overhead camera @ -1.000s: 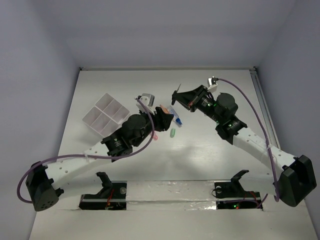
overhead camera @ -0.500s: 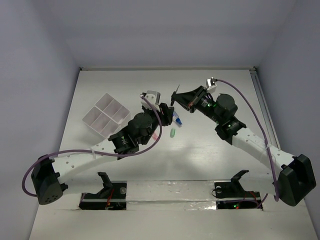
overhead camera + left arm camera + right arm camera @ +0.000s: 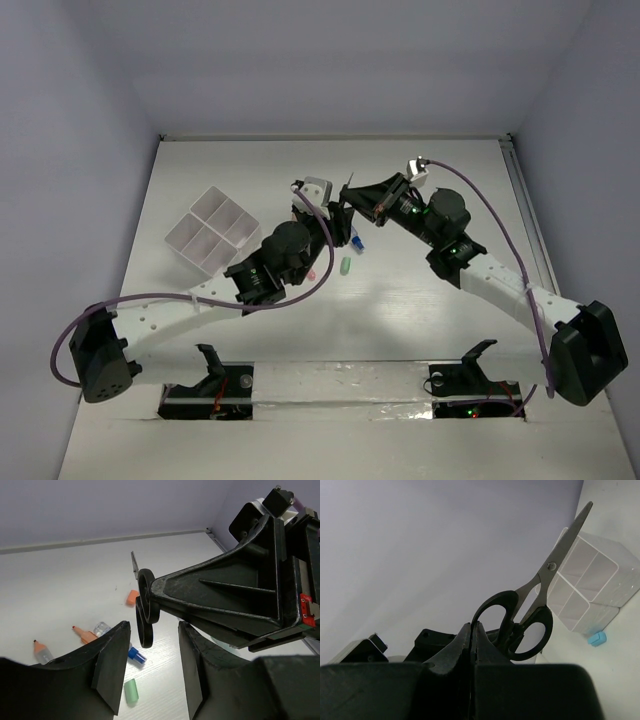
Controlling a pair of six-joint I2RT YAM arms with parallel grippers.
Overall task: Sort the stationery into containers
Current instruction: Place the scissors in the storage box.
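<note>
No legible text, labels, brands, numbers, signs in any view; none on scissors, containers.

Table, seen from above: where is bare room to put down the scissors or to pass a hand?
Bare: the far strip of the table along the back wall; the near middle between the two arms, before the green piece. Crowded: the centre, where the left gripper and right gripper meet at the scissors, above the markers.

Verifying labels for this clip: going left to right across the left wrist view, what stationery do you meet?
Orange marker → second orange marker → scissors.
</note>
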